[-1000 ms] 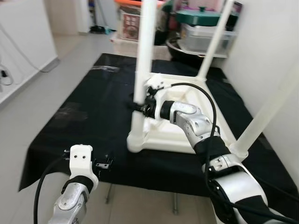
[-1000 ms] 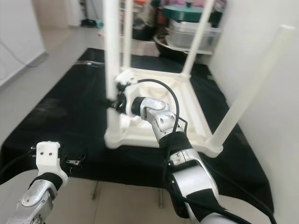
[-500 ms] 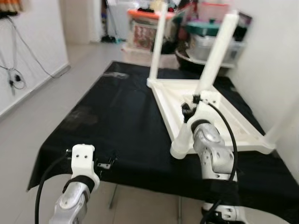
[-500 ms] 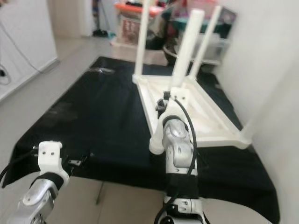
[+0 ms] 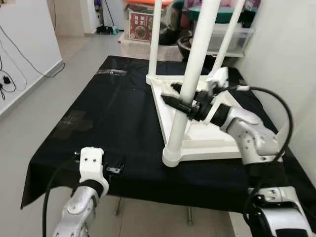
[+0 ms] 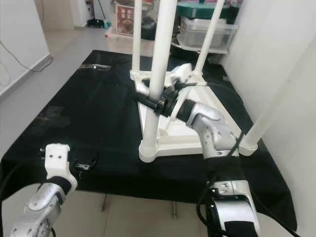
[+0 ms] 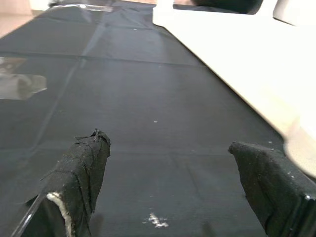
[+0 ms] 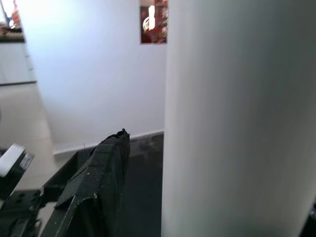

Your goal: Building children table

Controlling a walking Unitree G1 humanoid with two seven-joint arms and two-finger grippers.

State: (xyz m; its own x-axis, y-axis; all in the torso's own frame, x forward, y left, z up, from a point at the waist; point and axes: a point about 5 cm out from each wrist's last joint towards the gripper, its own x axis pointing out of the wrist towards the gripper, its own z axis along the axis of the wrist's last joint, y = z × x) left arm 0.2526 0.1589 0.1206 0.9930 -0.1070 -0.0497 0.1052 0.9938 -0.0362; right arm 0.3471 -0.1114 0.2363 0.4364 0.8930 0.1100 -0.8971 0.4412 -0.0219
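Note:
A white children's table (image 5: 217, 138) lies upside down on a black cloth (image 5: 113, 113), its legs pointing up. My right gripper (image 5: 181, 104) reaches in from the right and is open around the near leg (image 5: 190, 84), a little above its base. In the right wrist view the leg (image 8: 237, 123) stands right beside one black finger (image 8: 98, 177). My left gripper (image 5: 116, 169) hovers low over the cloth's front edge, well left of the table. It is open, and its two fingers (image 7: 81, 168) have only black cloth between them.
Two far legs (image 5: 155, 39) rise at the back, and another leg (image 6: 276, 94) slants up at the right. Storage bins and a pot (image 5: 217, 29) crowd the floor behind the cloth. A white wall (image 5: 281, 49) runs close on the right. Tiled floor (image 5: 29, 98) lies to the left.
The head view is much the same. The upturned table has turned on the cloth, and my right forearm now reaches the near leg from the right. The left gripper stays put.

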